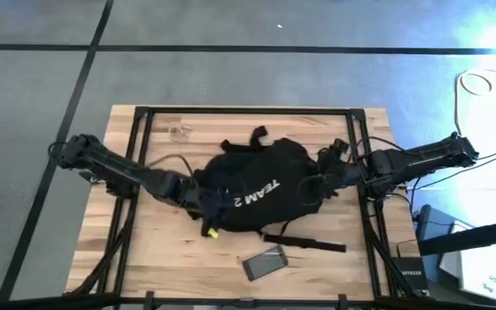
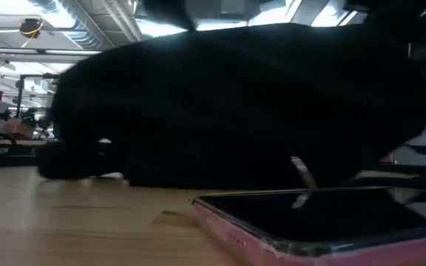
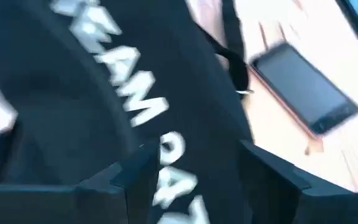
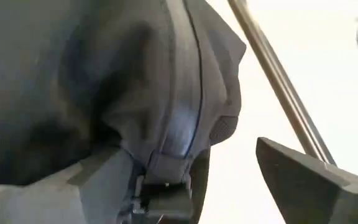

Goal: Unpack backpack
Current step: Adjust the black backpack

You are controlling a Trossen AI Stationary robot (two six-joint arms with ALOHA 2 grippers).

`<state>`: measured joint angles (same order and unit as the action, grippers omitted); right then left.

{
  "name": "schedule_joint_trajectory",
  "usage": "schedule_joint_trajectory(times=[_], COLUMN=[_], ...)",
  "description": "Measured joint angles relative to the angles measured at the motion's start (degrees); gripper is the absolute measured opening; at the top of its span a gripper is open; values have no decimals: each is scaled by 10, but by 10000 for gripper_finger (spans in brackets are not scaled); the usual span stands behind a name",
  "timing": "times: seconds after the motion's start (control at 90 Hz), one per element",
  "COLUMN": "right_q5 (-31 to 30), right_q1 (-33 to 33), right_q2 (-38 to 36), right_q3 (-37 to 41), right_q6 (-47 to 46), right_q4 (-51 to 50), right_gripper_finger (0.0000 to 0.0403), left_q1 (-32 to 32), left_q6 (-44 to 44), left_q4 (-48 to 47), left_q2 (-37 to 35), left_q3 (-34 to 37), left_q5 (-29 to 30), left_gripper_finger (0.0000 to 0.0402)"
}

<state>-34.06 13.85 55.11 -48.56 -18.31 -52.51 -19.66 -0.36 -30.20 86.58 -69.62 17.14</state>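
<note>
Backpack [image 1: 261, 185], black, lies mid-surface [image 1: 145, 250] between both arms. Left hand [image 1: 201, 202] spread open against the lettered side; right hand [image 1: 321, 182] at the zipper seam — whether it grips, I cannot tell. Best pull steadily along the zip. Phone [image 1: 265, 262] lies near the front edge — keep clear.

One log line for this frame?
large black fabric backpack mid-table | left gripper on it | right gripper on it | pink-edged phone out

Both arms are dark and jointed, the left arm [image 1: 114, 168] and right arm [image 1: 416, 159] trailing thin black cables, each ending in flat, angular dark fingers [image 3: 278, 171].
</note>
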Motion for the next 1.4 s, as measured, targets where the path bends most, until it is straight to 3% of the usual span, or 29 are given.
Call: schedule_joint_trajectory(times=[0.111, 0.233, 0.311, 0.433, 0.544, 0.633, 0.756, 0.867, 1.222, 1.4], right_q5=[-12, -75, -104, -82, -97, -81, 125, 205, 219, 115], right_q1=[0, 0, 0, 7, 17, 17, 17, 32, 109, 143], right_q2=[5, 7, 6, 4, 5, 4, 21, 72, 318, 336], right_q3=[0, 0, -1, -1, -1, -2, -3, -2, -2, -2], right_q6=[49, 96, 133, 231, 319, 333, 278, 231, 276, 276], right_q4=[61, 97, 134, 237, 359, 432, 410, 347, 356, 366], right_gripper_finger=[321, 321, 321, 321, 321, 321, 321, 321, 307, 274], left_q1=[-26, -41, -40, -29, -9, -1, -6, 0, 43, 44], left_q6=[15, 12, 8, 7, 6, 11, 28, 38, 18, 11], left_q4=[107, 209, 225, 241, 256, 272, 307, 315, 307, 314], left_q2=[11, 12, 13, 13, 13, 13, 13, 13, 13, 13], left_q3=[81, 121, 130, 139, 158, 161, 161, 161, 161, 165], left_q5=[15, 66, 92, 132, 144, 147, 163, 171, 173, 172], left_gripper_finger=[187, 182, 178, 176, 176, 175, 175, 175, 175, 175])
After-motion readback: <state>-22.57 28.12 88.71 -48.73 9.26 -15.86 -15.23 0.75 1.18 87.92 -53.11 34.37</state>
